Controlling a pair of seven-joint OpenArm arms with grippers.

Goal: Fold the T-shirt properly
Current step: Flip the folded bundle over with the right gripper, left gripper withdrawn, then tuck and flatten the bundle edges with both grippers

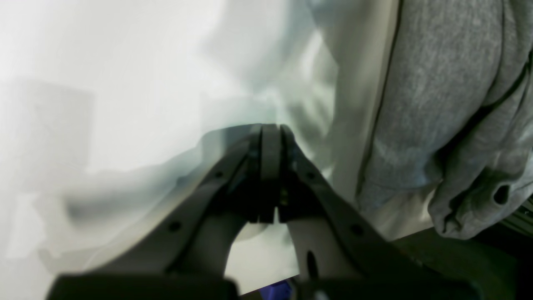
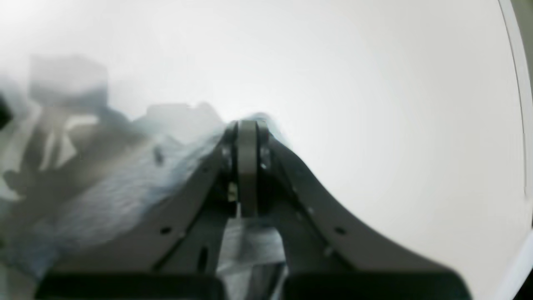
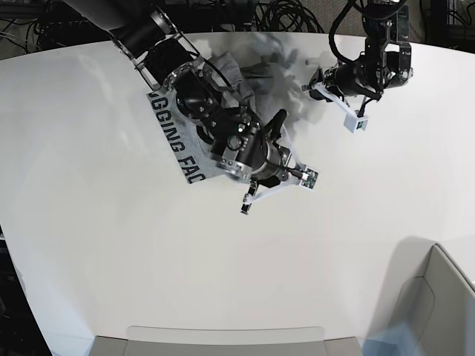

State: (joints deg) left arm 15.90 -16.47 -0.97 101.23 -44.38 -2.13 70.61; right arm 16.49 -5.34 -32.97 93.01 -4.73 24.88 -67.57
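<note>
At the table's (image 3: 89,245) far edge, your shirt (image 3: 182,152) lies bunched under the right arm, lettering up. Both grippers, left (image 1: 270,175) and right (image 2: 247,166), have their jaws pressed together; whether either pinches cloth, you cannot tell. Lift now with a thin or uneven hold and the bunch could slip or drag over the edge.

Robotics laboratory or test cell. Evidence: a broad, plain white table (image 3: 111,245) serves as the work surface and carries no household items. Bundled black cables (image 3: 286,15) hang along its far edge against a dark background. Two black robot arms reach over the surface, each fitted with a small wrist camera module. A grey bin (image 3: 434,304) stands at the near corner.
</note>
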